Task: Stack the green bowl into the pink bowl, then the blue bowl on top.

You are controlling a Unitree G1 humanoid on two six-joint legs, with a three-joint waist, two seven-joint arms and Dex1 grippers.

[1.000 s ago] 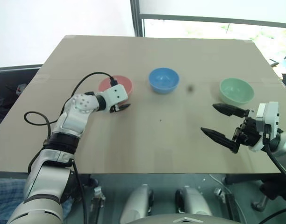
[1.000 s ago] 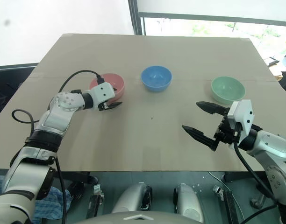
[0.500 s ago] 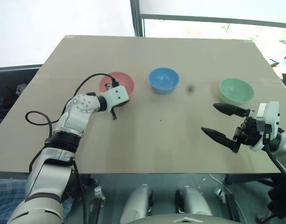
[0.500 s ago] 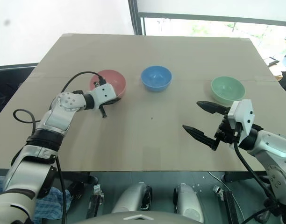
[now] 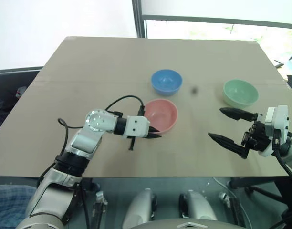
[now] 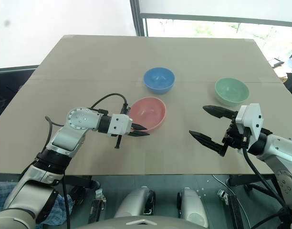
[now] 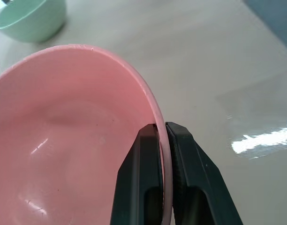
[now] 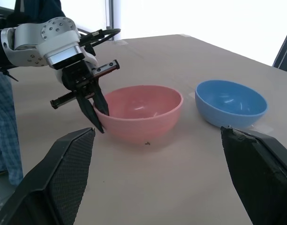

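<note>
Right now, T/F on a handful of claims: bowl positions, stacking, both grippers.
1. The left gripper is shut on the pink bowl's rim. True.
2. The green bowl already sits inside the pink bowl. False: it stands alone on the table, at the robot's right, beyond the right gripper.
3. The right gripper is open and holds nothing. True.
4. The blue bowl is stacked on the green bowl. False: it stands by itself, just beyond the pink bowl.
5. The pink bowl lies upside down. False: its opening faces up.
</note>
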